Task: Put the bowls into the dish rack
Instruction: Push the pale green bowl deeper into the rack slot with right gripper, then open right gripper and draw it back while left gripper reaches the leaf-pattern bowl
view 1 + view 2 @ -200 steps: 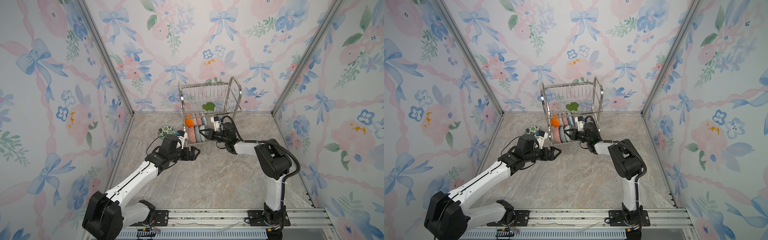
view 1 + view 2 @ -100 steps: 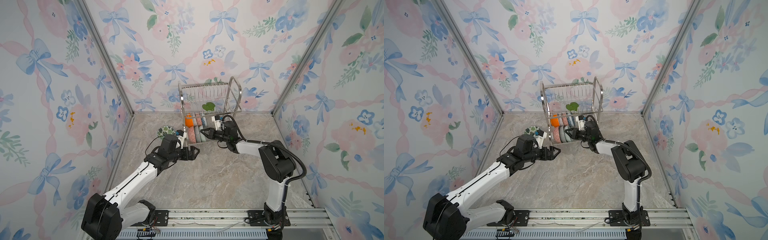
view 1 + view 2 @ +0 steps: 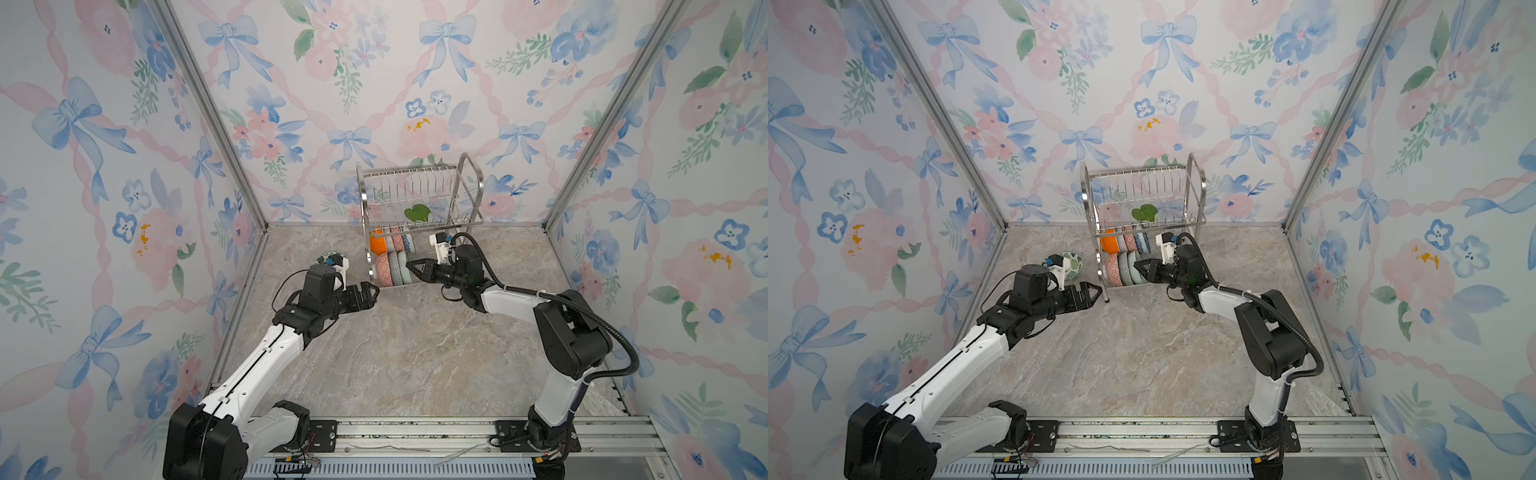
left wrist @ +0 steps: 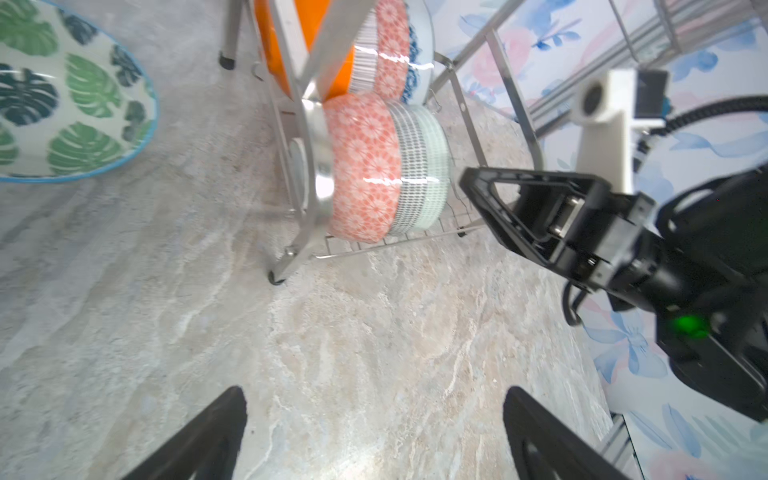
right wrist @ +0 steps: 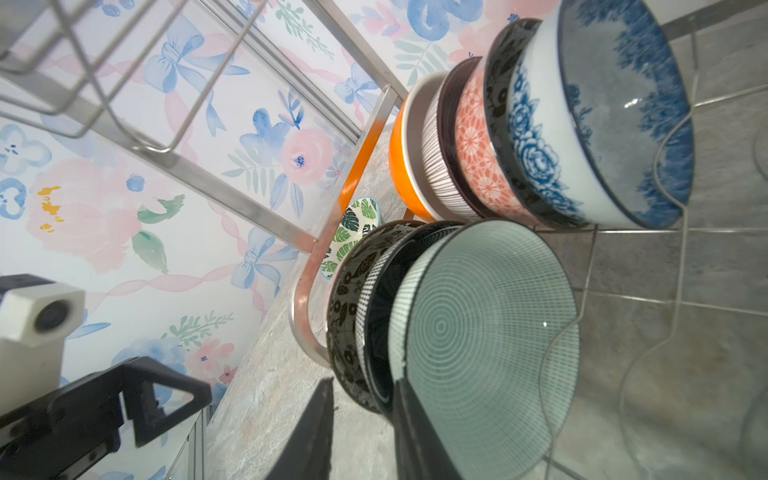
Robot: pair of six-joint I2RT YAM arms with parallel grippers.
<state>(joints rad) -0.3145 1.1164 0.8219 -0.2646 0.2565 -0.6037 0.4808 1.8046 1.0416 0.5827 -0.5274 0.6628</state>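
One bowl is left outside the dish rack (image 4: 318, 174): the green-leaf bowl (image 3: 1073, 264) is seen on the marble tabletop (image 3: 395, 353), just beside the rack's left legs and close to the side wall. The others are stood on edge in two rows on the lower tier.

The right gripper (image 5: 361, 436) is seen just beside the rim of the pale green ringed bowl (image 5: 478, 332), which ends the front row. Its jaws are parted a little and nothing is held in them. The left gripper (image 3: 372, 293) is spread wide and empty, well above the tabletop in front of the rack's near left leg.

The main risk is judged to lie at the front row. If the right gripper is drawn back at an angle, the ringed bowl's rim could be caught and the leaning row tipped (each bowl is propped only by its neighbour). The leaf bowl could also be missed or pushed against the wall, since it sits behind the left wrist, and the rack leg could be knocked on the way round.
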